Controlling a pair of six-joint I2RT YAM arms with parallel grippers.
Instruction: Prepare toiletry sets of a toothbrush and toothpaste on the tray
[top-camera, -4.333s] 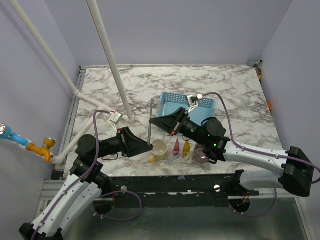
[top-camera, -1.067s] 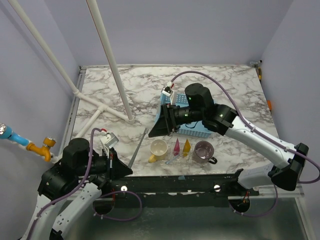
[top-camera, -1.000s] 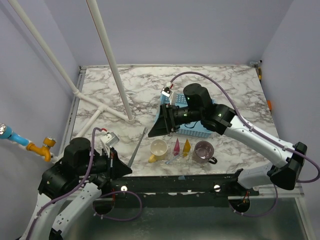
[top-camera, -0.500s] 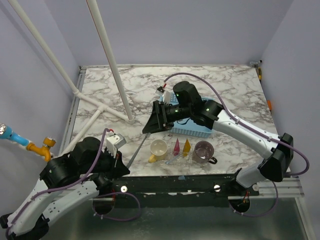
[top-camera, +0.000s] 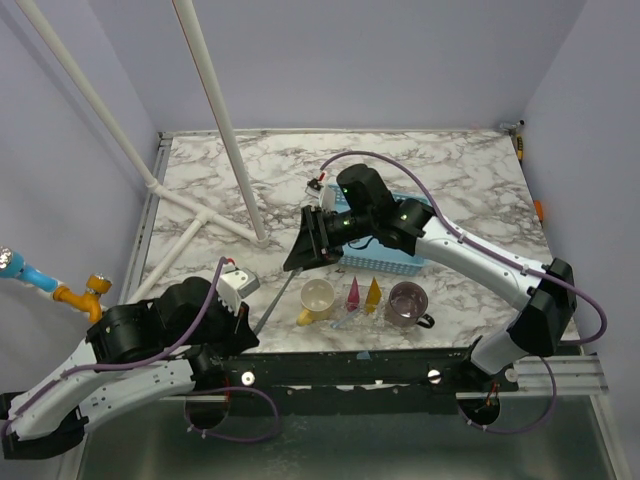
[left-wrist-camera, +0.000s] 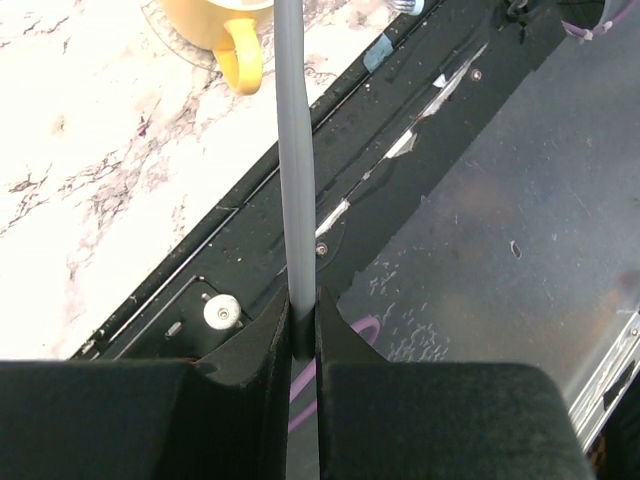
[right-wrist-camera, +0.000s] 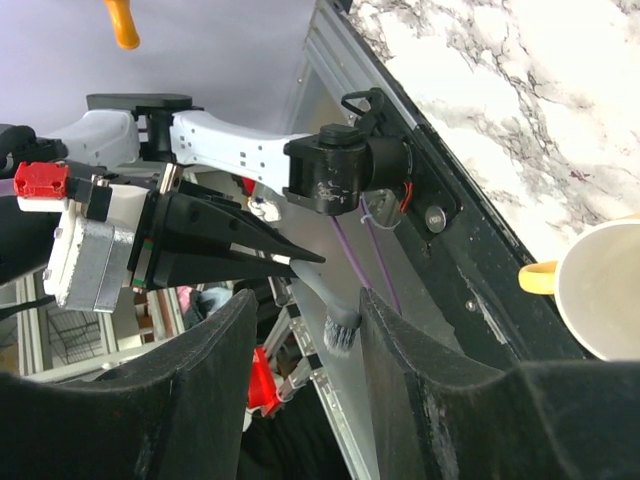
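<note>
The grey toothbrush (top-camera: 277, 300) is a thin stick, pinched at its handle end by my shut left gripper (top-camera: 248, 335) near the table's front edge. It shows up close (left-wrist-camera: 293, 150) running away from the left gripper (left-wrist-camera: 300, 330). My right gripper (top-camera: 298, 255) stands open around the bristle head (right-wrist-camera: 340, 330), which lies close to its right finger (right-wrist-camera: 400, 350); right gripper (right-wrist-camera: 305, 305). The pink tube (top-camera: 353, 292), yellow tube (top-camera: 373, 292) and pale blue brush (top-camera: 345, 320) lie on the marble. The blue tray (top-camera: 380, 262) is mostly hidden under the right arm.
A yellow mug (top-camera: 318, 298) and a translucent purple mug (top-camera: 405, 303) stand beside the tubes. White pipes (top-camera: 225, 130) cross the left of the table. The yellow mug's handle (left-wrist-camera: 240, 65) is near the black front rail (top-camera: 350, 365).
The right arm has opened its jaws and brought them around the brush head, narrowing slightly. The left arm has shifted at the front edge, now holding the grey toothbrush.
</note>
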